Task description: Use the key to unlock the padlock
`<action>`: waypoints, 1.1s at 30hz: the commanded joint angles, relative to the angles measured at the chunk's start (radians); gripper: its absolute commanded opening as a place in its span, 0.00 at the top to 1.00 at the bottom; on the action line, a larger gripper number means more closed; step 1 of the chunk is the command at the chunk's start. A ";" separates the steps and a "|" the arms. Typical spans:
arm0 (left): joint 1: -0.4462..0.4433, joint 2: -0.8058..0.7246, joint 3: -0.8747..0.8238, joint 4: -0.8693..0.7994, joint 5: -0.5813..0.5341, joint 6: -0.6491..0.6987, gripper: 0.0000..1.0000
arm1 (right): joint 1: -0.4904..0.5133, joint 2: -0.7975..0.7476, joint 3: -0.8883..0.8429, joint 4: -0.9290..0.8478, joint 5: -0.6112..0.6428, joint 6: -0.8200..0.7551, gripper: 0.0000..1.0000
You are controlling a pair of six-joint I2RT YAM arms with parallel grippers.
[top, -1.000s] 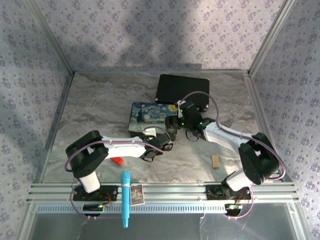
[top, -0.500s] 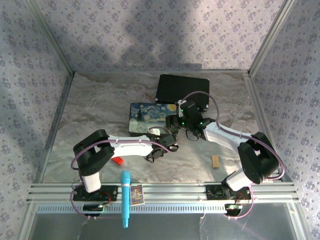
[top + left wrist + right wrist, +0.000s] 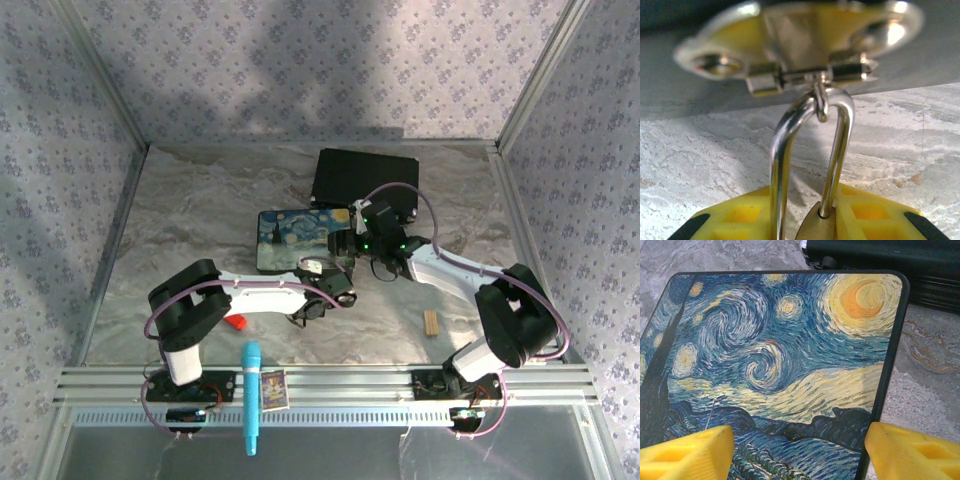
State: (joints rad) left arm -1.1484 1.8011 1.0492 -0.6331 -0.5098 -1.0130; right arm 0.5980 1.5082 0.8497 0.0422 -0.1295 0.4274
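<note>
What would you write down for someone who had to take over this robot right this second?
Left gripper: closed on the padlock, it seems, with a yellow finger on each side of the brass body.
Right gripper: open and holding nothing, poised at the right edge of the starry-night box.
Padlock: its shackle is threaded through the loop of the box's metal hasp.
Done: the lock is steadied. I cannot tell whether the shackle is released.
Left: get the key into the padlock, turn it and free the shackle.
</note>
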 commanded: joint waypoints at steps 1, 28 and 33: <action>-0.018 -0.023 0.006 -0.039 -0.042 0.014 0.72 | 0.000 0.043 -0.030 -0.177 -0.025 0.027 0.26; -0.052 0.067 0.085 -0.218 -0.134 0.045 0.90 | -0.002 0.040 -0.013 -0.189 0.002 0.043 0.25; -0.053 0.067 0.067 -0.143 -0.095 0.105 0.83 | 0.002 0.052 -0.011 -0.185 -0.002 0.048 0.25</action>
State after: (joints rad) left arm -1.1984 1.8553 1.1217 -0.7662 -0.5915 -0.9756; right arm 0.5980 1.5082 0.8623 0.0231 -0.1200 0.4389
